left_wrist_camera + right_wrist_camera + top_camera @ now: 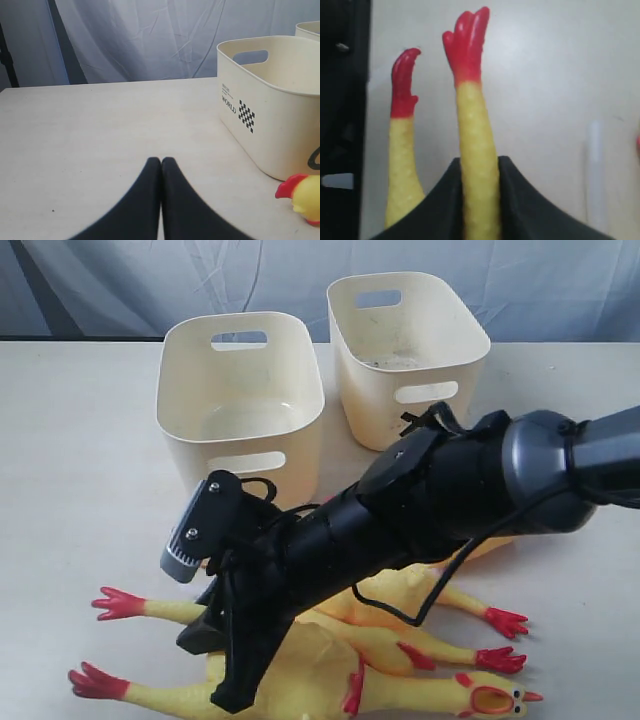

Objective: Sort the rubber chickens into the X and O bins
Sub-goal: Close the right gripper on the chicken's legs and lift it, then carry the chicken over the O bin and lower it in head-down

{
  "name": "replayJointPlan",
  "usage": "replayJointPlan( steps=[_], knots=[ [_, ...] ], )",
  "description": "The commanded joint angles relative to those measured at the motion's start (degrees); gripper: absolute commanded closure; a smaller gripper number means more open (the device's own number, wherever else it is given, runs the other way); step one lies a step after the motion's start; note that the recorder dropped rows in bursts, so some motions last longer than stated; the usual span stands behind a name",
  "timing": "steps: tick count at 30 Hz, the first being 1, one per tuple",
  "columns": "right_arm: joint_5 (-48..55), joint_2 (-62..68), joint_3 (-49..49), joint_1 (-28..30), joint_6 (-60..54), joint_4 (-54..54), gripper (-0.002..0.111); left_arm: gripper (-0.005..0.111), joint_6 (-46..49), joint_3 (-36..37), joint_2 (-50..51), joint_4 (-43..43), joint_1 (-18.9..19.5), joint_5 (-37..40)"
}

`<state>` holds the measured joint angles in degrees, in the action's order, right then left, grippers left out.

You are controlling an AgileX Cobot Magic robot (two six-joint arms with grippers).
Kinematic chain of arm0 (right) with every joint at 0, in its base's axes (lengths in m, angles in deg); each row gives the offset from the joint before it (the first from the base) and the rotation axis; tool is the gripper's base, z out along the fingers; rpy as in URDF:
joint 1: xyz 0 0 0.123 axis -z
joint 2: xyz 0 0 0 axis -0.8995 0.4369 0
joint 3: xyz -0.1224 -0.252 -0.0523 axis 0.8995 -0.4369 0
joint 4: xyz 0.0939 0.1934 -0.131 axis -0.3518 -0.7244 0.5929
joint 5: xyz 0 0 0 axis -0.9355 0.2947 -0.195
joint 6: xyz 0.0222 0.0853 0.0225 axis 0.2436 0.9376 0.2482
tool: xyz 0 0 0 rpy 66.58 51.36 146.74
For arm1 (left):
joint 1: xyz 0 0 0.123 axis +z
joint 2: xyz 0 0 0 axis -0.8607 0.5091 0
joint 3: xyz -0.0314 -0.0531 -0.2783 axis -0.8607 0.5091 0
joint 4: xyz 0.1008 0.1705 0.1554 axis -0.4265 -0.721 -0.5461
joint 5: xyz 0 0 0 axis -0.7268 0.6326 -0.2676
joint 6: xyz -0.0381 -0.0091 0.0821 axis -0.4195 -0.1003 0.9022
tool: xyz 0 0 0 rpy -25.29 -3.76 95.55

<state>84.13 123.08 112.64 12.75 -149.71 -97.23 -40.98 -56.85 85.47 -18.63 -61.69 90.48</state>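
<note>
The right gripper [480,167] has its smooth black fingers clamped on one thin, bumpy yellow leg of a rubber chicken [476,115], the red clawed foot poking out past the fingertips and the second leg lying just beside the gripper. More chickens [310,650] lie in a floppy heap under that arm, and two glossy cream plastic tubs [240,455] with rounded corners and oval handle slots stand beyond it on the pale table [80,440]. The left gripper [161,167] is pressed fully closed on nothing
</note>
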Motion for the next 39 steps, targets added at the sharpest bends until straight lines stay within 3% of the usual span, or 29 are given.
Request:
replayJointPlan(
  steps=[1,5,11,17,19,22,25,31,39],
  knots=[
    [8.2,-6.6,0.6,-0.1,3.2,0.0,0.109,0.107,-0.4,-0.3,-0.2,0.0,-0.2,-0.8],
    [11.5,-13.8,0.6,-0.1,6.3,0.0,0.109,0.107,-0.4,-0.3,-0.2,0.0,-0.2,-0.8],
    [8.3,-24.9,4.9,-0.1,6.1,-1.4,0.109,0.107,-0.4,-0.3,-0.2,0.0,-0.2,-0.8],
    [-10.1,-28.7,14.5,-0.1,3.7,-1.7,0.109,0.107,-0.4,-0.3,-0.2,0.0,-0.2,-0.8],
    [-21.7,-27.8,20.0,-0.1,1.1,-3.9,0.109,0.107,-0.4,-0.3,-0.2,0.0,-0.2,-0.8],
    [-33.2,-22.4,31.7,0.0,1.2,-3.9,0.109,0.107,-0.4,-0.3,-0.2,0.0,-0.2,-0.8],
    [-33.3,-14.8,40.8,0.0,1.3,-3.9,0.109,0.107,-0.4,-0.3,-0.2,0.0,-0.2,-0.8],
    [-45.0,8.8,65.3,0.1,1.5,1.1,0.109,0.107,-0.4,-0.3,-0.2,0.0,-0.2,-0.8],
    [-53.3,24.1,77.7,0.9,0.7,5.9,0.109,0.107,-0.4,-0.3,-0.2,0.0,-0.2,-0.8]
  ],
)
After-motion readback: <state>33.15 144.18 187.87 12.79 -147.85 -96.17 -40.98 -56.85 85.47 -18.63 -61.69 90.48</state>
